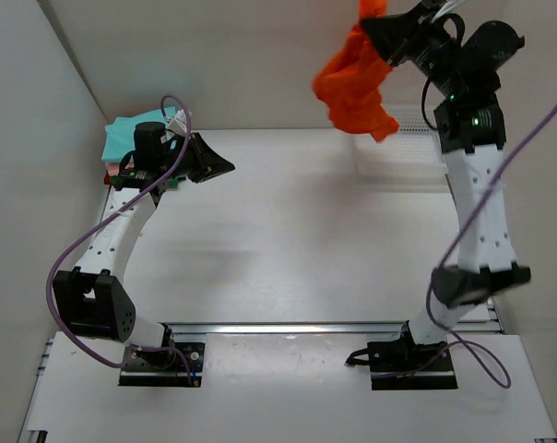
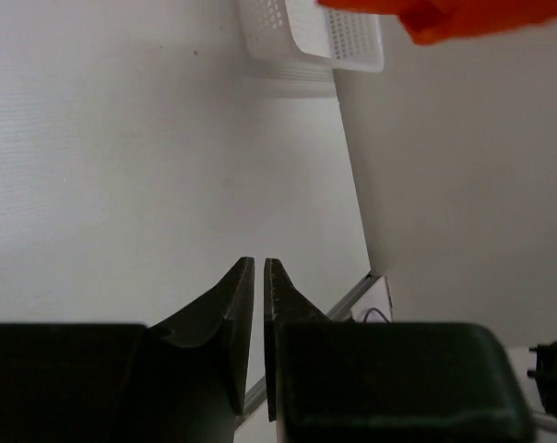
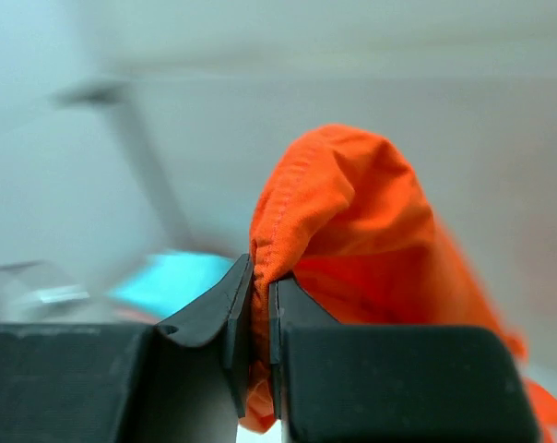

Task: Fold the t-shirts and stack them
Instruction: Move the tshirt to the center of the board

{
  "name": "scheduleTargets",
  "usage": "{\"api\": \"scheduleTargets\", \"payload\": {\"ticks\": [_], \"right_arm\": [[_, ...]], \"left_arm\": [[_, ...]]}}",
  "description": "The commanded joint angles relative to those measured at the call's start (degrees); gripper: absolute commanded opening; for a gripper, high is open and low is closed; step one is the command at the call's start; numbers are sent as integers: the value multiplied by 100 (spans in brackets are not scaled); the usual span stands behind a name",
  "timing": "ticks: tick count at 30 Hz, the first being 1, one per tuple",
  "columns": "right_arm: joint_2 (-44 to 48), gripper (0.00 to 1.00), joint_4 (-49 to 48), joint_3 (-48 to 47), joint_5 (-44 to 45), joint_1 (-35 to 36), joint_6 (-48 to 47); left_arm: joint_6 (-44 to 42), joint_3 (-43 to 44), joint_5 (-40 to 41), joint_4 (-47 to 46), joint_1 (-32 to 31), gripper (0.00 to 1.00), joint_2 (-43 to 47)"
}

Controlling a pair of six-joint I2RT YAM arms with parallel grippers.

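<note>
My right gripper is shut on the bright orange-red t-shirt and holds it high above the table's far right; the shirt hangs bunched below the jaws. In the right wrist view the cloth is pinched between the fingers. The shirt's lower edge shows at the top of the left wrist view. A stack of folded t-shirts, teal on top, lies at the far left, partly hidden by my left arm. My left gripper is shut and empty beside that stack, over bare table.
A white mesh basket stands at the far right below the hanging shirt; it also shows in the left wrist view. White walls enclose the table on the left, back and right. A metal rail runs across the near edge.
</note>
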State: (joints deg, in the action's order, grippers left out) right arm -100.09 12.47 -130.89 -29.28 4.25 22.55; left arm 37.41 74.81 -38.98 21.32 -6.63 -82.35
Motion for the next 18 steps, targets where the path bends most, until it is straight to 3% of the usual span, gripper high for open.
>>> {"api": "scheduleTargets", "payload": {"ticks": [1, 6, 11, 14, 18], "right_arm": [[954, 0, -737, 589, -299, 908, 206], [1580, 0, -624, 1250, 53, 1393, 154], [1721, 0, -429, 2767, 186, 1193, 346], [1372, 0, -70, 3463, 161, 1087, 233], [555, 0, 1133, 3824, 369, 1017, 153]], "left_arm": [[205, 184, -180, -330, -14, 20, 157], [118, 455, 22, -76, 91, 15, 333], [91, 299, 127, 188, 338, 17, 649], [82, 0, 294, 425, 496, 20, 860], [-197, -177, 733, 1004, 610, 26, 1010]]}}
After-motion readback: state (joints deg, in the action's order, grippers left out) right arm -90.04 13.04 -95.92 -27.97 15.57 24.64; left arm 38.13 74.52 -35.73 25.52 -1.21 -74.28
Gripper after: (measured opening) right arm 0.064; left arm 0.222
